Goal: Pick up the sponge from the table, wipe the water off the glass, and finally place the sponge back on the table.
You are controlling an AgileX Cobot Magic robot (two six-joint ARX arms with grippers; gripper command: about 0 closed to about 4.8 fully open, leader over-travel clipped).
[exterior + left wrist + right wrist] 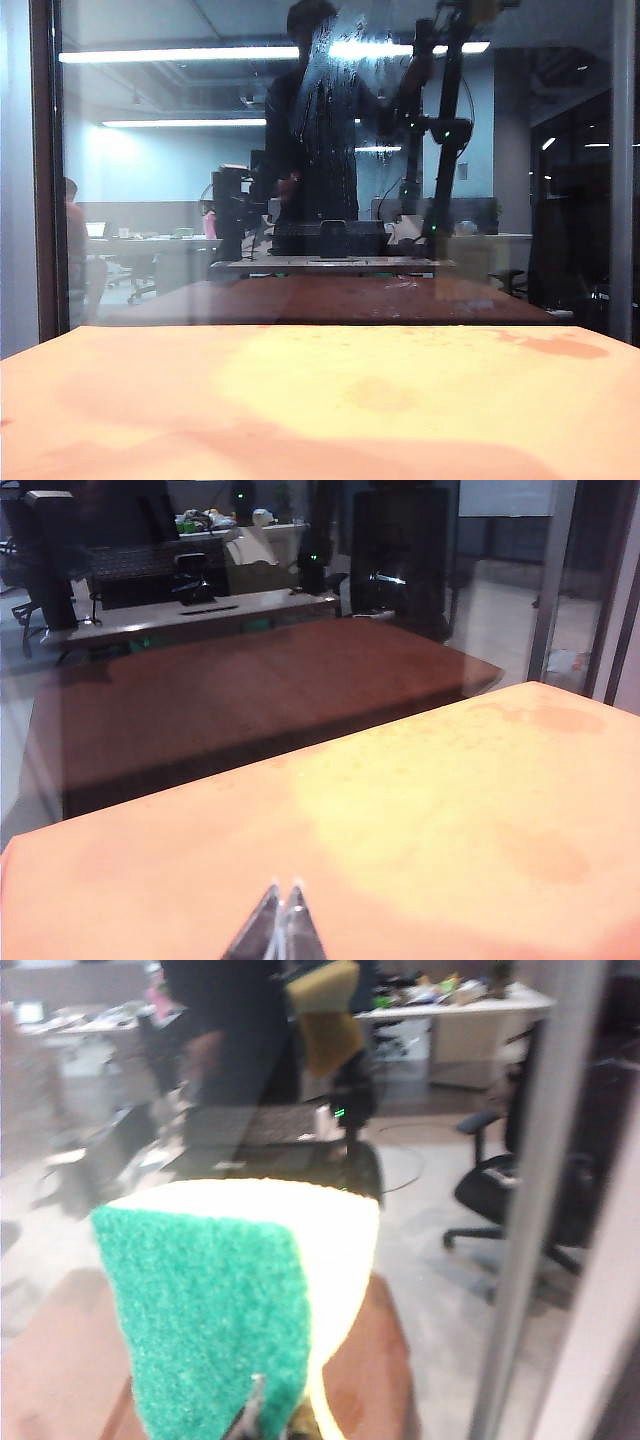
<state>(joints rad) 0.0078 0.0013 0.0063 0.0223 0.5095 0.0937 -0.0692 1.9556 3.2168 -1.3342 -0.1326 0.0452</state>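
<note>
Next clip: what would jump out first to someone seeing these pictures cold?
The sponge fills the right wrist view, green scouring face toward the camera, pinched in the shut right hand close to the glass. In the exterior view, whitish smeary water streaks the pane high up, above a bare orange table. The left hand sits shut and low over that table, holding nothing.

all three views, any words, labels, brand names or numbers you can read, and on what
None can be read.
The sponge, shut in the right gripper, shows no print.
The glass, the table and the left gripper, shut low over the table, are unmarked.
The office things seen in the glass are too blurred to show any text.
</note>
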